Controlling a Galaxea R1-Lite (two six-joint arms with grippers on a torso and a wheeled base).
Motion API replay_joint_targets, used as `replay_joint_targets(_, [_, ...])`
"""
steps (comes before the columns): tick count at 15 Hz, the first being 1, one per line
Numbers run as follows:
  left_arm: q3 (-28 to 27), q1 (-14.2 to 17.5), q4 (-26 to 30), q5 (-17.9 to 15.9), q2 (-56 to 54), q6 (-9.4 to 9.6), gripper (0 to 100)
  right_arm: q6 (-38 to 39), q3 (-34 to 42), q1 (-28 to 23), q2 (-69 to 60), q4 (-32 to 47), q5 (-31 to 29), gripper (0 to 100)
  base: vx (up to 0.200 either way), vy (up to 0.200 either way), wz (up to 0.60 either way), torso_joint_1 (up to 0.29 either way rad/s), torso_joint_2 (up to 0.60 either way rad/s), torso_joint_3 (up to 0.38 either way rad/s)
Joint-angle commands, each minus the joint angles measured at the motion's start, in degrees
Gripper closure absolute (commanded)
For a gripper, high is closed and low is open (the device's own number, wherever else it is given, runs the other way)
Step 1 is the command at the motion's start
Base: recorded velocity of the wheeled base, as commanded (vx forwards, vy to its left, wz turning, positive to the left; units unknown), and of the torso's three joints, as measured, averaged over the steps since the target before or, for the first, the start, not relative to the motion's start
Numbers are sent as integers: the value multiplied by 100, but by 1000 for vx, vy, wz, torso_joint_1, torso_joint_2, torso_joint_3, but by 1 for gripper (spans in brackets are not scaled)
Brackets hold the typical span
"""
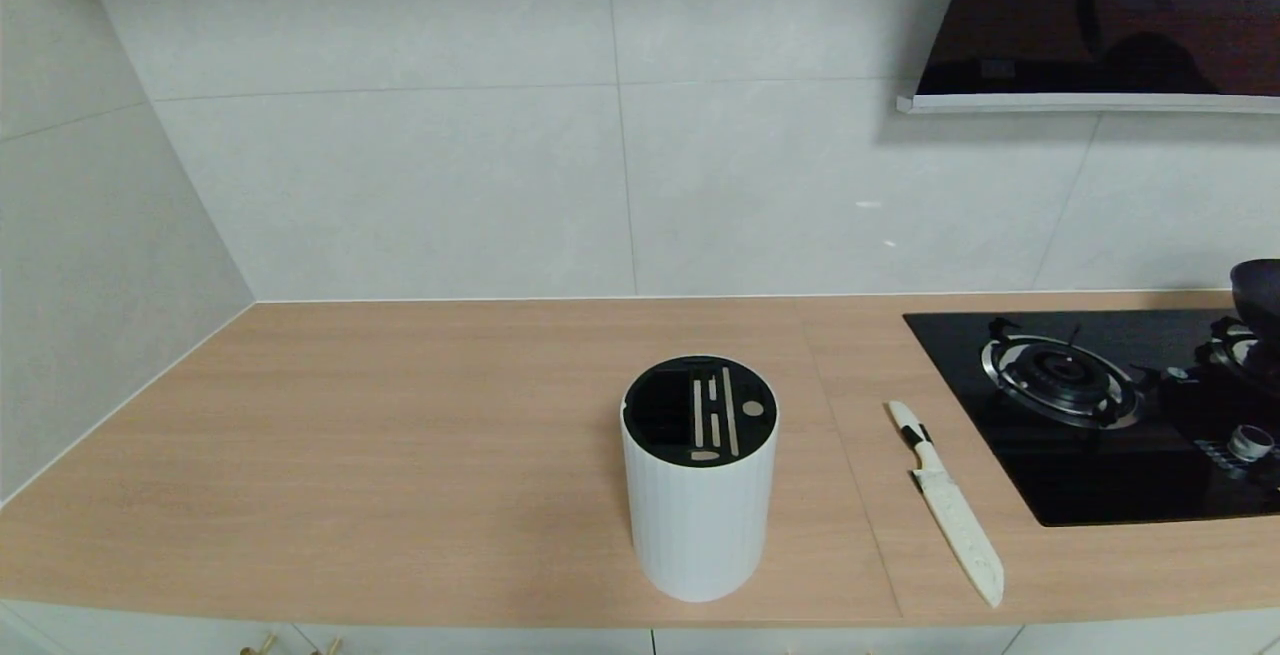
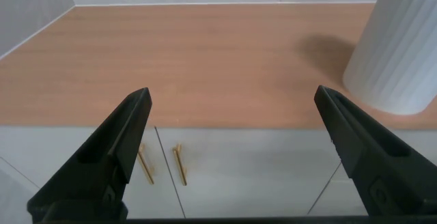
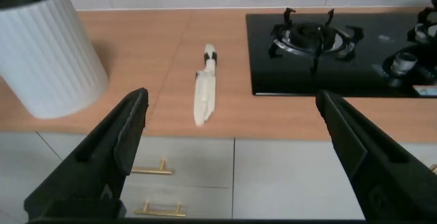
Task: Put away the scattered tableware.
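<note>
Wooden countertop (image 1: 400, 435) is being occupied at the lower centre of the head view by an upright white ribbed knife holder (image 1: 700, 515) with a black slotted top. To its right, well apart from it, a white knife (image 1: 945, 505) is being left lying flat, near the black gas hob (image 1: 1080, 455). The left gripper (image 2: 231, 104) and the right gripper (image 3: 232, 104) are being held spread wide, grasping nothing.

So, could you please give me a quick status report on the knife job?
Left gripper and right gripper open, empty, short of the counter. Knife flat on counter between holder and hob, untouched. Nothing in the way.
</note>
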Motion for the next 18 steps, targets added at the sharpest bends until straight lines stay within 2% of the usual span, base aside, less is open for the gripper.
replay_joint_targets(1, [0, 2, -1, 6, 2, -1, 0, -11, 0, 0, 7, -2, 4, 0, 0, 0, 0, 85, -163, -80])
replay_joint_targets(14, [0, 2, -1, 6, 2, 8, 0, -99, 0, 0, 7, 16, -31, 0, 0, 0, 0, 2, -4, -2])
replay_joint_targets(16, [0, 2, -1, -2, 2, 8, 0, -72, -659, 35, 262, -72, 57, 0, 0, 0, 0, 0, 0, 0])
replay_joint_targets(18, [0, 2, -1, -2, 2, 8, 0, -72, -870, 132, 658, -11, 136, 0, 0, 0, 0, 0, 0, 0])
